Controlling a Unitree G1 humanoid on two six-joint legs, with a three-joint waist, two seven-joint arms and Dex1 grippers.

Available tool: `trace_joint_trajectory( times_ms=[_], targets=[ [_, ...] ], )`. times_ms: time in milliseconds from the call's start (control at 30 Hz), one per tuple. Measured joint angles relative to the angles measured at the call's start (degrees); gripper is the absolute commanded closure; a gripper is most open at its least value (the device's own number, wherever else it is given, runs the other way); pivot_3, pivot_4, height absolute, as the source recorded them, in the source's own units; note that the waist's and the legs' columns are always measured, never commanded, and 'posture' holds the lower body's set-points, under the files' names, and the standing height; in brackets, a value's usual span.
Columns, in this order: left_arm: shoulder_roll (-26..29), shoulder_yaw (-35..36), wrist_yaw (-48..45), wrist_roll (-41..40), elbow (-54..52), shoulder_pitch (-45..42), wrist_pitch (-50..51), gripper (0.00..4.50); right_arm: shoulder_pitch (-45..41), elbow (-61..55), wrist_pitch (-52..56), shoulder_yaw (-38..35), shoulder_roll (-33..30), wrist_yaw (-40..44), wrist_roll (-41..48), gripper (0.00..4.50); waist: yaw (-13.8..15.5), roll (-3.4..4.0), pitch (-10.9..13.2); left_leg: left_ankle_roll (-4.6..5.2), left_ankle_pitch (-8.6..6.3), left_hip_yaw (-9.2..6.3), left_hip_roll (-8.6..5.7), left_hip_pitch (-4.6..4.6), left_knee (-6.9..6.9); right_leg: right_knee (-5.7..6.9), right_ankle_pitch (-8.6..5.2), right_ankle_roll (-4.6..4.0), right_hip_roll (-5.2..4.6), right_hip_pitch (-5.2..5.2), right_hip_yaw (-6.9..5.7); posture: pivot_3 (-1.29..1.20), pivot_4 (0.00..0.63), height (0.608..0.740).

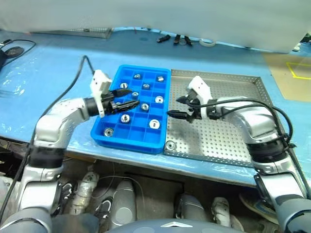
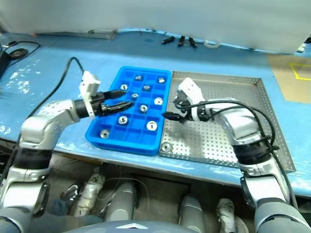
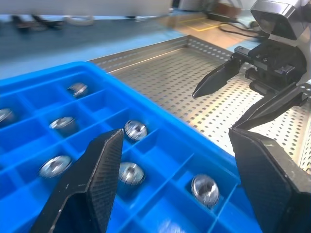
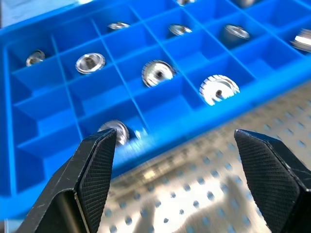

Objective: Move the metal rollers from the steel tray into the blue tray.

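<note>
The blue tray [image 1: 112,137] lies left of the steel tray [image 1: 228,141], their edges touching. Several metal rollers [image 1: 154,124] sit in separate compartments of the blue tray. One roller [image 1: 170,145] lies in the steel tray's near left corner. My left gripper [image 1: 131,98] hovers open and empty over the middle of the blue tray, pointing right. My right gripper [image 1: 174,107] is open and empty above the steel tray's left edge, pointing left at the blue tray. The left wrist view shows the right gripper [image 3: 216,109] facing my left fingers [image 3: 92,179]. In the right wrist view, rollers [image 4: 219,89] lie beyond my fingers [image 4: 97,165].
The trays rest on a blue-covered table [image 1: 43,77]. Black clips [image 1: 175,40] and a tape roll [image 1: 208,42] lie at the back. Another perforated tray [image 1: 87,33] sits far back left. A brown board [image 1: 291,73] with yellow tape lies at the right.
</note>
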Motion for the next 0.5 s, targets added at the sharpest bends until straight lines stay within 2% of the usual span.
trace_joint_trajectory(
  times_ms=[267,500],
  targets=[
    [-8.9,-7.5,-11.7,5.9,18.9,-13.0,-9.9,0.86,11.4,-14.9,8.6,-11.7,-3.4,-5.3,4.4,0.37,-3.9,-0.01,0.0,0.31,-0.13,0.13,-0.01,0.06,0.1,-0.05,-0.02,-0.04,0.01,0.03,0.16,-0.32,0.15,0.74],
    [-12.8,-8.6,-17.9,9.4,28.0,-17.4,-14.4,0.86,17.7,-20.6,10.5,-12.7,-2.6,-8.8,7.0,0.37,-7.2,0.01,0.0,0.61,-0.29,0.32,0.01,0.23,0.18,-0.06,-0.1,-0.2,0.02,0.04,0.41,-0.38,0.15,0.74]
  ],
)
